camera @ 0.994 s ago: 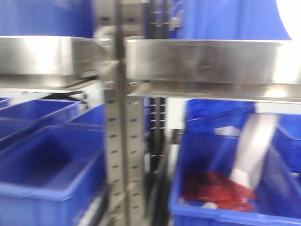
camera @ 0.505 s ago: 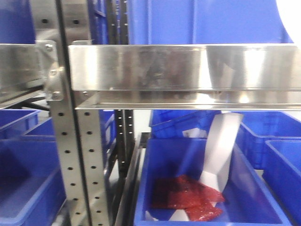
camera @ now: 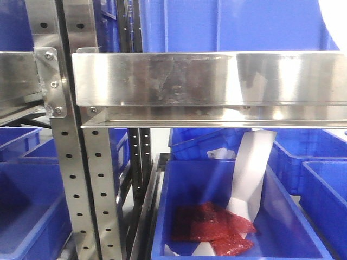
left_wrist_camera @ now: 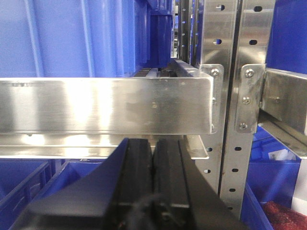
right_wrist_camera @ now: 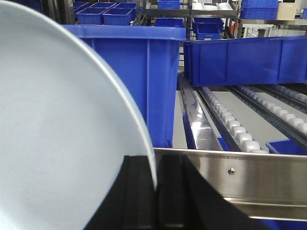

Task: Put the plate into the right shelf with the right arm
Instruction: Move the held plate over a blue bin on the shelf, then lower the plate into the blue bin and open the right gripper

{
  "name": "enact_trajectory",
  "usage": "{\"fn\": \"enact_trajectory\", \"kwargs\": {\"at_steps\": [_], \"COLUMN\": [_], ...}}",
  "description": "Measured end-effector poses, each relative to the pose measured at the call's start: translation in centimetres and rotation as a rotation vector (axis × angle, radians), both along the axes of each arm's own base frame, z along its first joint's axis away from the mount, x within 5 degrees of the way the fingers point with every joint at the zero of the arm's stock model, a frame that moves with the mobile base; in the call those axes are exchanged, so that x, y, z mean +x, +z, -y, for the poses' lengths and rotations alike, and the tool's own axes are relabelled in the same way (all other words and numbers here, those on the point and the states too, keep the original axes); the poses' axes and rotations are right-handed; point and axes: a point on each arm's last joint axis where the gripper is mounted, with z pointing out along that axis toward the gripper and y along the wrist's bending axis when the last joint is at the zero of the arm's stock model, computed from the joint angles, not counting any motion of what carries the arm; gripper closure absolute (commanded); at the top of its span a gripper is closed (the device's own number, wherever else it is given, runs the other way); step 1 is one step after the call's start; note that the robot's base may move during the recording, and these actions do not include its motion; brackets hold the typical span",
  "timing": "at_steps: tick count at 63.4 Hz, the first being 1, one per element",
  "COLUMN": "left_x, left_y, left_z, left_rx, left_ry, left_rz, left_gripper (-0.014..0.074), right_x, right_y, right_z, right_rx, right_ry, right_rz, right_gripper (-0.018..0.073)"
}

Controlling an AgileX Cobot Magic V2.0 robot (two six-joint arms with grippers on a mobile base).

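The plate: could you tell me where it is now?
The plate fills the right wrist view's left side, clamped in the right gripper, in front of the right shelf's steel lip.

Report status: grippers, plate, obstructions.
Right gripper shut on plate, upright at right shelf lip. Left gripper shut, empty. Blue bin on shelf directly ahead, may block.

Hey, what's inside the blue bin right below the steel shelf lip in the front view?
The blue bin holds red packets and a white folded sheet standing tilted, plus white scraps at the front. Anything beneath them is covered.
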Motion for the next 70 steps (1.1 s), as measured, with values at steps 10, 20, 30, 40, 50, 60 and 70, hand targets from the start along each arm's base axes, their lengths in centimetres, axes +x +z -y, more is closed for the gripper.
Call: {"fn": "enact_trajectory", "kwargs": {"at_steps": [10,20,30,40,50,60,70], "left_x": [0.0,0.0,0.0,0.0,0.0,0.0,0.0], "left_y": [0.0,0.0,0.0,0.0,0.0,0.0,0.0], "left_z": [0.0,0.0,0.0,0.0,0.0,0.0,0.0], "left_rx": [0.000,0.000,0.000,0.000,0.000,0.000,0.000], "left_ry": [0.000,0.000,0.000,0.000,0.000,0.000,0.000], "left_rz": [0.000,0.000,0.000,0.000,0.000,0.000,0.000], "left_gripper": [0.0643,0.0643,0.0643,0.0643,0.0643,0.0643,0.0643], "right_x": [0.0,-0.3,0.3,3.1,7.3,12.5,17.9], "right_y": [0.2,2.5,7.8,13.2,16.9,18.8,18.7], "right_z": [0.0,-0.2,-0.3,-0.5,-0.8,-1.1,-1.4], "right_rx": [0.001,0.071,0.114,0.117,0.116,0.114,0.110], "right_ry": [0.001,0.025,0.042,0.042,0.041,0.038,0.034], "right_rz": [0.022,0.073,0.140,0.149,0.123,0.072,-0.008], "right_gripper": [0.0505,0.0505,0.0505,0.0505,0.0505,0.0505,0.0505]}}
